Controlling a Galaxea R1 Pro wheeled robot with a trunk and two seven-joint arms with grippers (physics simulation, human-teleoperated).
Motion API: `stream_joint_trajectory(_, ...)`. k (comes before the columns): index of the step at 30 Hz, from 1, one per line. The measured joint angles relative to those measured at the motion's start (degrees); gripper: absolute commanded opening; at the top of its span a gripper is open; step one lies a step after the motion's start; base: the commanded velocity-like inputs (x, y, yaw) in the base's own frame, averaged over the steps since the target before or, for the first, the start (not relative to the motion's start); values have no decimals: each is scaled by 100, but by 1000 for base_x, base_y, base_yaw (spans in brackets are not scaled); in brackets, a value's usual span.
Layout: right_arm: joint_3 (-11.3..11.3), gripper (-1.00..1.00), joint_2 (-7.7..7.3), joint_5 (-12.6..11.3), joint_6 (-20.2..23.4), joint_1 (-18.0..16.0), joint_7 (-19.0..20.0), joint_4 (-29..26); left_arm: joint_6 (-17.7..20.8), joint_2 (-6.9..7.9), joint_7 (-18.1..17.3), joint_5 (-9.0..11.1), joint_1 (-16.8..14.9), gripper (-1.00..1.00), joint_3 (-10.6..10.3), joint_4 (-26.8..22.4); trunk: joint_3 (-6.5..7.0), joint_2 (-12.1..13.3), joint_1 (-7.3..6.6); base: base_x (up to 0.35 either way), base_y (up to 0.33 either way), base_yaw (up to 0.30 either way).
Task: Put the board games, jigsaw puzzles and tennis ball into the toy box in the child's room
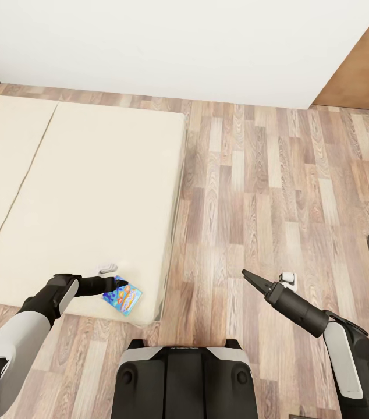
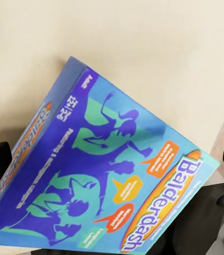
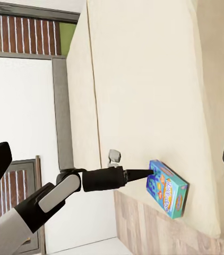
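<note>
Head view: left gripper (image 1: 117, 284) tips hidden at blue game (image 1: 123, 295) on bed (image 1: 80, 192), grasp indeterminate; right gripper (image 1: 248, 276) open, empty.

A small blue board game (image 1: 123, 299) lies flat on the bed (image 1: 91, 192), at its near right corner, close to both edges there. Its cover is blue with purple and teal dancing figures, orange and yellow speech bubbles, and the title "Balderdash" (image 2: 160, 204) in white-outlined blue on an orange oval; its sides are teal. The bed is wide and low, made of two beige mattress halves with a seam between them, standing on a wood-plank floor against a white wall.
</note>
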Motion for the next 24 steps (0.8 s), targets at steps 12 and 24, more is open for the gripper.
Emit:
stream_joint_trajectory(12,2,100,0,0,-5,0,-5,0,-35,190,14,-27,-5,100,12,-6,0,-1,0,0,-104,0)
stream_joint_trajectory(24,7,100,8,0,-8,0,-6,0,-36,226,14,-27,-5,100,12,-5,0,-1,0,0,-32,0)
